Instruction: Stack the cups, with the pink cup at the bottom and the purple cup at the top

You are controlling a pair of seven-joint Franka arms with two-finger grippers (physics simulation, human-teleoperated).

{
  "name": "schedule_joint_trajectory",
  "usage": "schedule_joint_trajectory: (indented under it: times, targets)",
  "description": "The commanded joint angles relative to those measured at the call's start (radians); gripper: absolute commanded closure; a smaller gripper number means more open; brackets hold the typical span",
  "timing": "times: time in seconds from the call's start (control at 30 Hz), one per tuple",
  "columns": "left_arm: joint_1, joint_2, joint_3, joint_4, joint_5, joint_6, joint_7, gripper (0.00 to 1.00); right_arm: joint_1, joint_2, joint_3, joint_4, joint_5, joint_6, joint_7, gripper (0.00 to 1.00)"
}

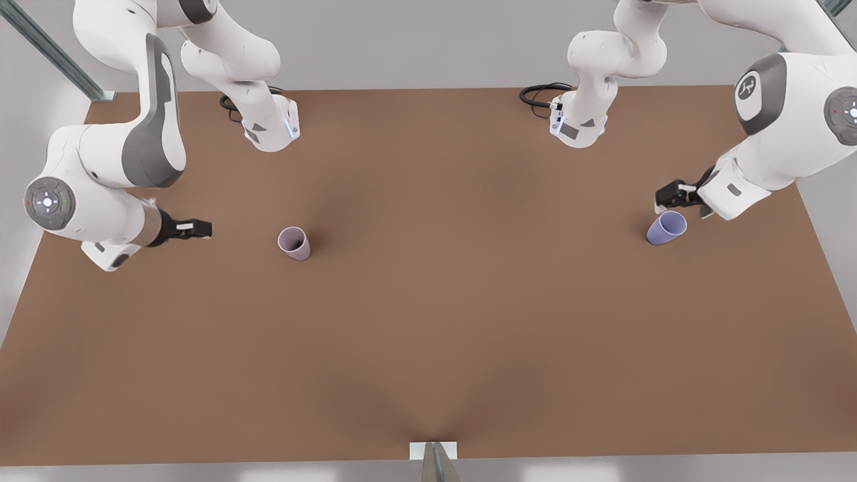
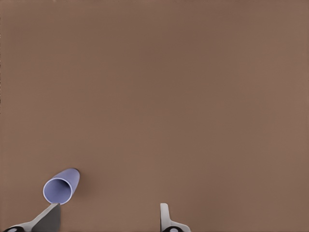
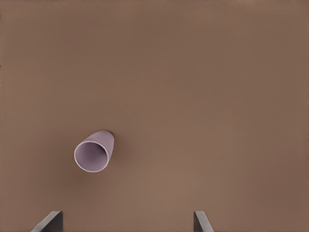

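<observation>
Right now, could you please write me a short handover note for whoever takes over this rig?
Left gripper: open, just beside the purple cup, at the front view's right, holding nothing.
Right gripper: open, short of the pink cup, at the front view's left, holding nothing.
Both cups stand apart on the table, open ends up.
Done: nothing grasped or stacked.
Left: grasp the purple cup and set it into the pink one.

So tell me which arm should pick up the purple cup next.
Left. The left claw hangs open right beside the purple cup, while the right claw, also open, waits by the pink cup across the table.
</observation>
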Motion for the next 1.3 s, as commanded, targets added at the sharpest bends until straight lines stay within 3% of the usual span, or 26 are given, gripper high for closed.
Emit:
schedule_joint_trajectory:
  times: [0.0,0.27,0.37,0.67,0.9,1.27]
  targets:
    - [-0.002,-0.001,0.0,0.0,0.002,0.083,0.035,0.0,0.003,-0.001,0.0,0.001,-0.001,0.079,-0.014,0.0]
    - [0.001,0.016,0.022,-0.001,0.001,0.031,0.036,0.0,0.003,0.014,0.006,-0.038,-0.002,0.105,-0.06,0.0]
    - [0.001,0.025,0.022,-0.01,-0.003,0.029,0.041,0.0,0.052,-0.003,0.011,-0.258,-0.001,0.332,-0.048,0.0]
    - [0.001,0.036,0.022,-0.006,0.002,0.014,0.038,0.0,0.133,-0.099,0.031,-0.623,-0.001,0.587,0.2,0.0]
    - [0.001,0.034,0.024,-0.004,0.002,0.006,0.036,0.0,0.132,0.025,0.032,-0.625,-0.002,0.777,0.282,0.0]
    - [0.004,0.03,0.024,-0.001,-0.001,-0.008,0.038,0.0,0.133,0.019,0.032,-0.775,-0.004,0.974,0.286,0.03]
